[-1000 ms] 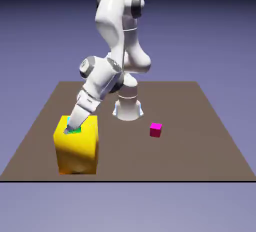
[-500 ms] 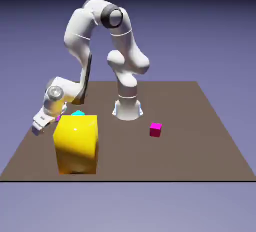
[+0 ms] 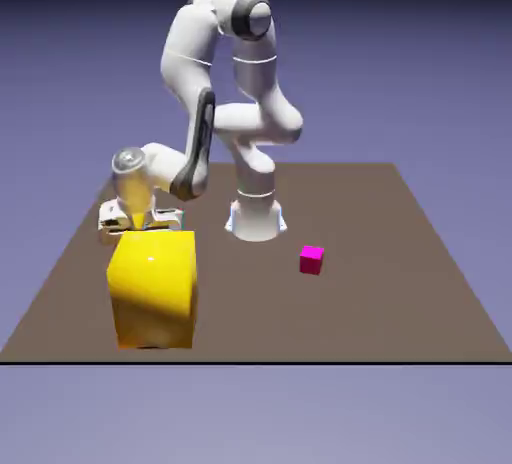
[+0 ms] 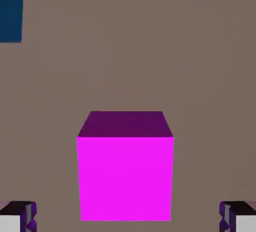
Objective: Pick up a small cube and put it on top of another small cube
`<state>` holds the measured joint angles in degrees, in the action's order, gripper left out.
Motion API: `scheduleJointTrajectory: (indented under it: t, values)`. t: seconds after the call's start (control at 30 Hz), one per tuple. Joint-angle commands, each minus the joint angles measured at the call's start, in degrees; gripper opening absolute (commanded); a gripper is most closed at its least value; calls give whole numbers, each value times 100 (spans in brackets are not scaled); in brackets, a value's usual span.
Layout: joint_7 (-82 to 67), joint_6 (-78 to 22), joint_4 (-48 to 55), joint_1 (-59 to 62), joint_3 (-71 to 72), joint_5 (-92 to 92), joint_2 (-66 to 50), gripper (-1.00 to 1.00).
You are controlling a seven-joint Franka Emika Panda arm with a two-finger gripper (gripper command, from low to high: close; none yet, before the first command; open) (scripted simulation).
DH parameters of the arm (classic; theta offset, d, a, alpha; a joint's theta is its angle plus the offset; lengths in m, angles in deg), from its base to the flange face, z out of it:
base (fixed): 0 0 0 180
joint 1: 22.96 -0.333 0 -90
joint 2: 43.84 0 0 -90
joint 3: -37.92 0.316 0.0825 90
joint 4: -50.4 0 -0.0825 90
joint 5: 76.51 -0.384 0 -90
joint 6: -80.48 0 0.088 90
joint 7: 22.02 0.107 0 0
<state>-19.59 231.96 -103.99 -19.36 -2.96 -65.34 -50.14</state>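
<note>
On the brown counter (image 3: 400,292), behind the yellow block (image 3: 152,290) at far left, our tool (image 4: 128,221) hangs spread wide around the small cube (image 4: 125,176). We judge the grasp pending: descend, close, then carry to the other small cube (image 3: 311,259).

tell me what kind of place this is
Most likely a rendered simulation, not a real room: a bare brown table, flat-coloured blocks like the yellow block, and a plain blue-violet backdrop.
</note>
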Motion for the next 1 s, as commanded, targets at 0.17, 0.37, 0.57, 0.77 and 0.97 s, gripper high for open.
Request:
scheduleJointTrajectory:
  t: [0.17, 0.37, 0.57, 0.77, 0.97]
  values:
    - [-714, 1108, 79, 1015, 1181, -1054, -1245, 0]
    - [-447, 693, 50, 635, 739, -659, -779, -100]
    - [76, -181, 28, -117, -207, 151, 94, -100]
    - [480, -1215, 680, -1303, -1234, 1176, 411, -100]
    - [879, -2242, 1392, -2549, -2234, 2216, 697, -100]
